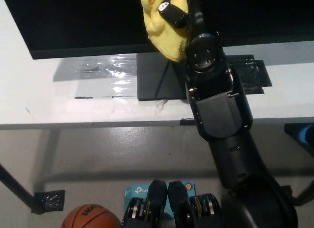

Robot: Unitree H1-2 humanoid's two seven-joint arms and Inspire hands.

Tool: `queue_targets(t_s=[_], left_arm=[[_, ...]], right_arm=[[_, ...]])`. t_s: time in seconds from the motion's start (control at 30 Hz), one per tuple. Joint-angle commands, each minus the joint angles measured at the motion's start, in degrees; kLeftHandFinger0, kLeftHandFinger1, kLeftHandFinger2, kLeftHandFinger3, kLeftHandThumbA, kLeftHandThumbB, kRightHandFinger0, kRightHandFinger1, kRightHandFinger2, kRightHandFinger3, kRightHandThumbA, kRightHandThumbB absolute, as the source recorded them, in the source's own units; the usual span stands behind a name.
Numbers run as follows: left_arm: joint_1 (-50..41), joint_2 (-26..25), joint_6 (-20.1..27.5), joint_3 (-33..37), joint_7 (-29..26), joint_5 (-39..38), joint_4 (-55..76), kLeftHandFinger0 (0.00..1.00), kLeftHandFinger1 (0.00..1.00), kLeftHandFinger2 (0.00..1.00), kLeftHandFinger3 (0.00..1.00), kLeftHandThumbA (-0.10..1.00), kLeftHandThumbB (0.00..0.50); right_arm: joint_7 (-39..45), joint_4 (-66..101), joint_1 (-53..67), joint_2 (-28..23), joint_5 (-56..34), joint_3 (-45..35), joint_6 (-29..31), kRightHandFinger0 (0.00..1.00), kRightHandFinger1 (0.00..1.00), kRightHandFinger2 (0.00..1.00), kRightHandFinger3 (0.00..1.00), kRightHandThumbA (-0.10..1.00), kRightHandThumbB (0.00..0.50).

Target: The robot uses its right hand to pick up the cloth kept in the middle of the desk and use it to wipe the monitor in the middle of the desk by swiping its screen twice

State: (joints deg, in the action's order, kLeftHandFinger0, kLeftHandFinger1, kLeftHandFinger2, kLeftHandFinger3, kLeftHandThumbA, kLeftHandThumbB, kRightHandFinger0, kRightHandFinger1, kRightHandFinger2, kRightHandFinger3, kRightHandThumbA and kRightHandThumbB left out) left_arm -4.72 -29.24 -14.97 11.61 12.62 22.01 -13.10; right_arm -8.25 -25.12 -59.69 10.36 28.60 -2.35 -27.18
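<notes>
A: Where is the yellow cloth (pixel 164 29) at this moment?

B: The black right hand (pixel 179 14) has its fingers (pixel 172 14) closed around it. The hand presses the cloth on the lower edge of the monitor (pixel 88 22) screen, above the stand base (pixel 157 78).

A: And the left hand?

B: It does not appear in the head view. On the white table (pixel 59 108) I see shiny plastic film (pixel 103 73) beside the stand. On the floor below there is a basketball (pixel 88 217) and a teal box (pixel 135 193).
</notes>
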Motion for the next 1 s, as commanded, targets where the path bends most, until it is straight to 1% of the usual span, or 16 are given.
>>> queue_targets(t_s=[0.0,0.1,0.13,0.2,0.27,0.33,0.37,0.4,0.43,0.5,0.53,0.57,0.63,0.77,0.83,0.97], left_arm=[[-0.3,-1.3,0.9,-0.7,0.1,-0.2,0.9,1.00,1.00,1.00,1.00,0.34,0.500],[-0.3,-1.2,1.3,-0.7,-0.1,-0.2,0.5,1.00,1.00,1.00,1.00,0.32,0.494],[-0.2,-1.0,1.4,-1.1,-0.1,-0.8,0.3,1.00,1.00,1.00,1.00,0.30,0.494],[-0.2,-1.1,1.2,-0.9,0.1,-0.6,0.5,1.00,1.00,1.00,1.00,0.32,0.488],[-0.3,-1.1,1.3,-1.1,-0.3,-0.6,0.3,1.00,1.00,1.00,1.00,0.31,0.490],[-0.1,-1.2,1.6,-0.7,-0.5,-0.1,0.0,1.00,1.00,1.00,1.00,0.33,0.496],[0.1,-1.0,1.7,-0.7,-0.6,-0.2,-0.2,1.00,1.00,1.00,1.00,0.33,0.493],[0.1,-0.9,1.8,-0.9,-0.7,-0.4,-0.3,1.00,1.00,1.00,1.00,0.32,0.497],[0.0,-0.8,1.8,-1.0,-0.7,-0.6,-0.5,1.00,1.00,1.00,1.00,0.32,0.499],[0.1,-0.7,1.2,-1.0,-0.6,-0.5,-0.5,1.00,1.00,1.00,1.00,0.32,0.495],[0.1,-0.8,1.4,-1.1,-0.5,-0.7,-0.6,1.00,1.00,1.00,1.00,0.32,0.497],[0.1,-0.8,1.6,-1.3,-0.5,-1.0,-0.8,1.00,1.00,1.00,1.00,0.31,0.493],[0.0,-0.8,1.9,-1.5,-0.6,-1.2,-0.4,1.00,1.00,1.00,1.00,0.30,0.495],[0.0,-0.8,1.0,-1.8,-0.5,-1.1,0.1,1.00,1.00,1.00,1.00,0.30,0.487],[0.0,-1.1,0.5,-1.3,-0.5,-0.2,0.4,1.00,1.00,1.00,1.00,0.34,0.485],[-0.5,-0.5,1.7,-2.1,-1.4,-1.1,-0.4,1.00,1.00,1.00,1.00,0.31,0.494]], right_arm=[[0.5,1.0,-3.6,0.1,-0.8,0.5,0.3,0.00,0.00,0.29,0.11,-0.10,0.126],[0.4,1.4,-3.0,0.1,-0.4,0.9,0.3,0.00,0.00,0.32,0.17,-0.10,0.149],[0.4,2.0,-2.4,-0.1,-0.2,1.4,0.3,0.00,0.00,0.33,0.26,-0.10,0.171],[0.6,2.9,-1.5,-0.5,-0.5,2.1,0.3,0.00,0.00,0.32,0.29,-0.10,0.162],[1.3,4.4,0.3,-1.6,-1.1,3.0,0.3,0.00,0.03,0.32,0.15,-0.10,0.135],[2.1,5.4,1.4,-2.0,-1.7,2.7,0.3,0.00,0.00,0.25,0.07,-0.10,0.163],[2.5,5.8,1.7,-2.1,-1.7,2.2,0.3,0.00,0.00,0.23,0.07,-0.10,0.172],[2.0,6.9,2.8,-2.5,-1.1,2.9,0.3,0.00,0.01,0.25,0.17,-0.10,0.205],[2.7,8.5,4.3,-2.8,-0.8,2.9,0.3,0.00,0.00,0.24,0.15,-0.10,0.199],[3.6,11.4,7.5,-3.8,-0.5,3.1,0.3,0.00,0.01,0.22,0.04,-0.10,0.195],[4.4,12.3,8.8,-4.6,-1.1,3.4,0.3,0.00,0.02,0.24,0.01,-0.10,0.176],[5.4,13.6,11.0,-7.1,-1.4,5.4,0.9,0.00,0.08,0.29,0.00,-0.10,0.184],[6.0,15.0,13.7,-9.2,-1.7,5.8,1.3,0.00,0.04,0.25,0.00,-0.10,0.172],[8.3,18.2,18.2,-13.9,-2.0,6.6,0.3,0.00,0.00,0.20,0.01,-0.10,0.088],[8.7,18.5,19.0,-15.2,-1.8,6.8,0.3,0.00,0.00,0.20,0.01,-0.10,0.087],[8.5,14.2,20.2,-20.4,-2.2,6.0,0.4,0.00,0.08,0.30,0.07,-0.10,0.105]])
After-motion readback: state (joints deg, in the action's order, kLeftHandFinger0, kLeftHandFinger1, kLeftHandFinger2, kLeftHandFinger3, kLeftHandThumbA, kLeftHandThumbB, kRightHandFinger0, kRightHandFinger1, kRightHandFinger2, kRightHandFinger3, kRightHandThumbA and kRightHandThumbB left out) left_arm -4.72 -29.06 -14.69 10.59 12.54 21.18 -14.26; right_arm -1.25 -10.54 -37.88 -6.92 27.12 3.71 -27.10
